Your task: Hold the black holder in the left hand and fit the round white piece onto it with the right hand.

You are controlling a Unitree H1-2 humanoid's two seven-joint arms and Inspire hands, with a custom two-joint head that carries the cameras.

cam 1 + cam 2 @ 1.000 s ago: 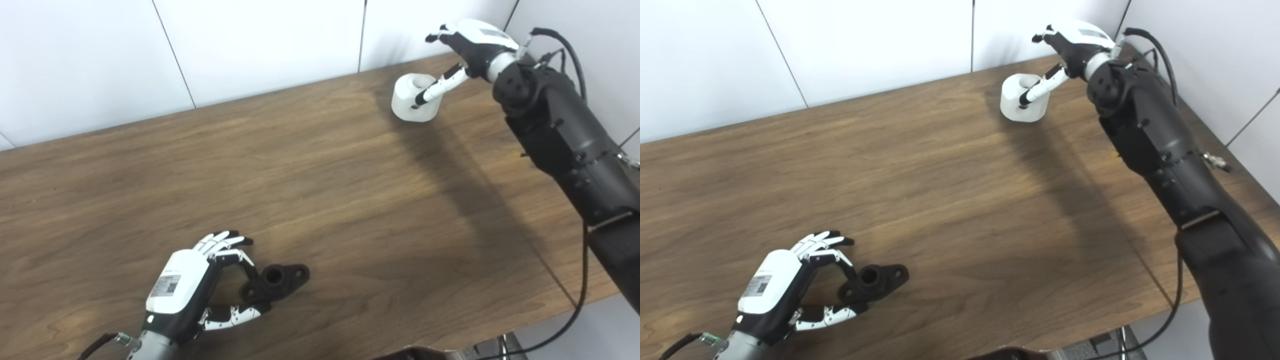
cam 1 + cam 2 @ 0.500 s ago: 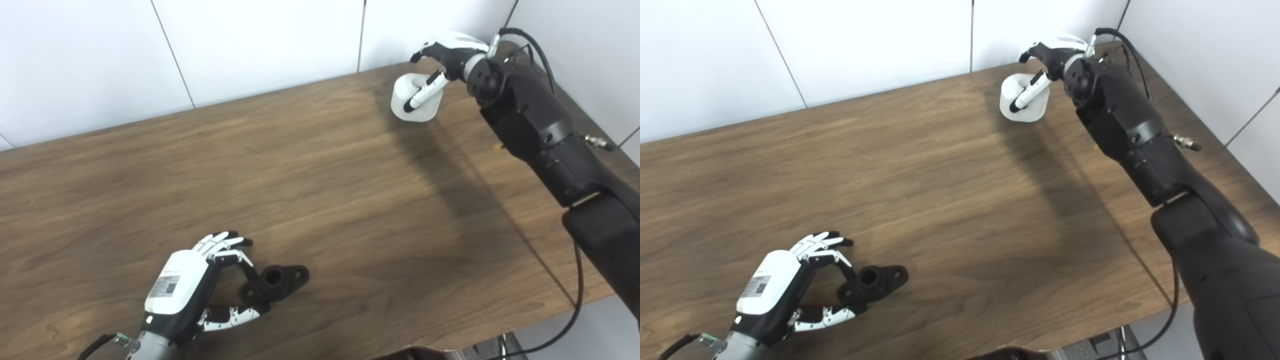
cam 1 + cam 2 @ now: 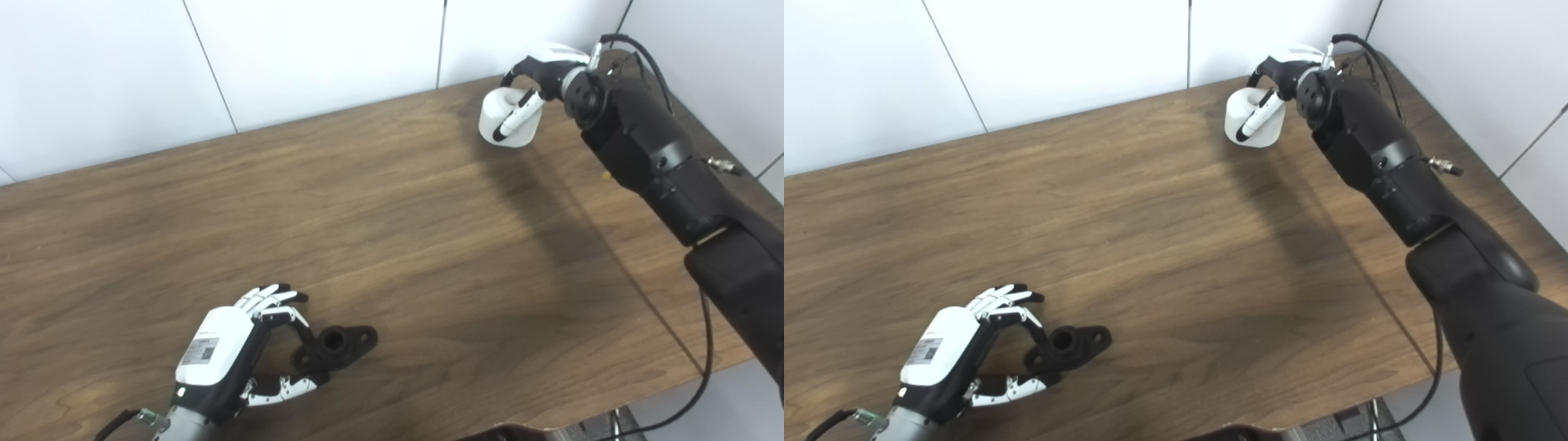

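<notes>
Gripping stage, by your view: right hand (image 3: 539, 73) curls thumb and fingers around the white piece (image 3: 509, 119), a smooth round block with a bore, at the far table (image 3: 392, 202) edge. Left hand (image 3: 236, 355), fingers spread, brackets the matte black holder (image 3: 337, 348). Next: close, lift, align.

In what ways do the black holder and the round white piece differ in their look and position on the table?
The black holder is dark, low and flat, with a raised round hole and side ears; the round white piece is pale, thick and cylindrical. The holder lies at the near left by the left hand; the white piece is at the far right, where the right hand curls over it. Both rest on the wooden table, and both have a central opening.
</notes>
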